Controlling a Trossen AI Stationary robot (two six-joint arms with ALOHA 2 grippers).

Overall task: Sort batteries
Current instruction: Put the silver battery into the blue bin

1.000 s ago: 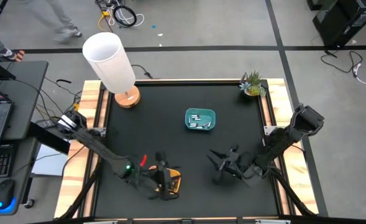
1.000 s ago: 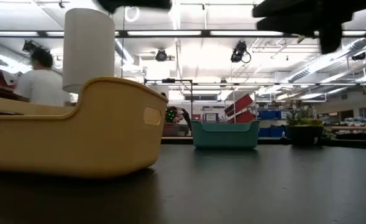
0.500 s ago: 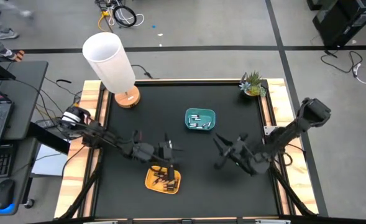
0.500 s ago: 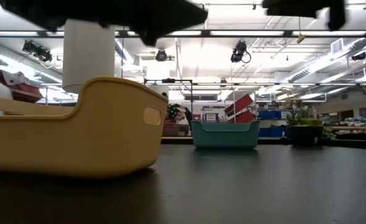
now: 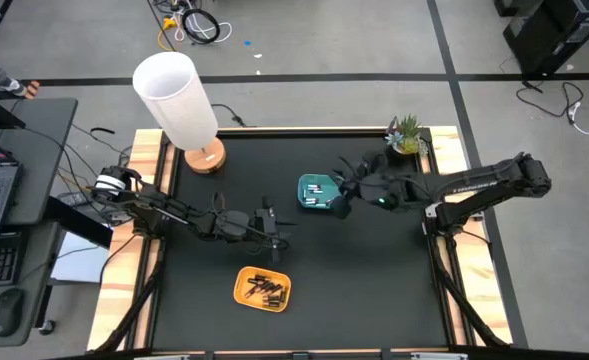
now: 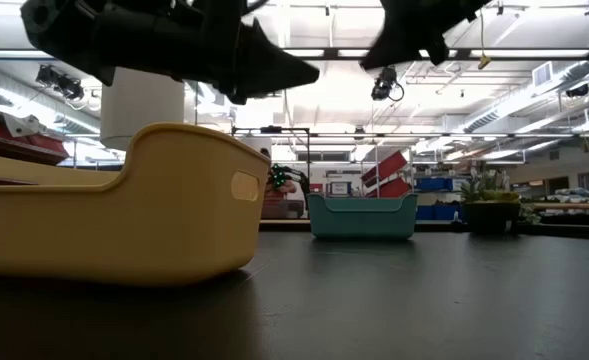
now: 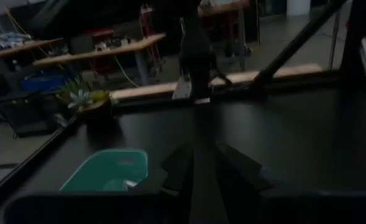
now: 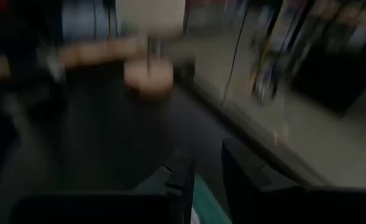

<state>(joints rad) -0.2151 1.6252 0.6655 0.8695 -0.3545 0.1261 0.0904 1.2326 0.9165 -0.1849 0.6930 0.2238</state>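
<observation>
The yellow tray (image 5: 240,291) sits near the table's near edge and holds several dark batteries (image 5: 266,290). The teal tray (image 5: 305,181) sits farther back and holds silvery-white batteries (image 5: 314,190). My left gripper (image 5: 274,228) hovers over bare table between the two trays. In its wrist view, my left gripper (image 7: 202,155) shows a narrow gap and points past the teal tray (image 7: 108,171), toward the table's right edge. My right gripper (image 5: 341,193) hangs at the teal tray's right side. The blurred right wrist view also shows my right gripper (image 8: 207,163) with a narrow gap. Nothing shows between either pair of fingers.
A white lamp (image 5: 177,95) on a wooden base stands at the far left corner. A small potted plant (image 5: 406,135) stands at the far right corner. Wooden rails edge the black table top. In the low view both arms hang above the yellow tray (image 6: 124,210) and the teal tray (image 6: 362,215).
My left gripper rose from over the yellow tray and moved toward the far edge, uncovering the tray. My right gripper swung quickly from the near right part of the table up and toward the far left, as far as the teal tray. Neither tray moved.
</observation>
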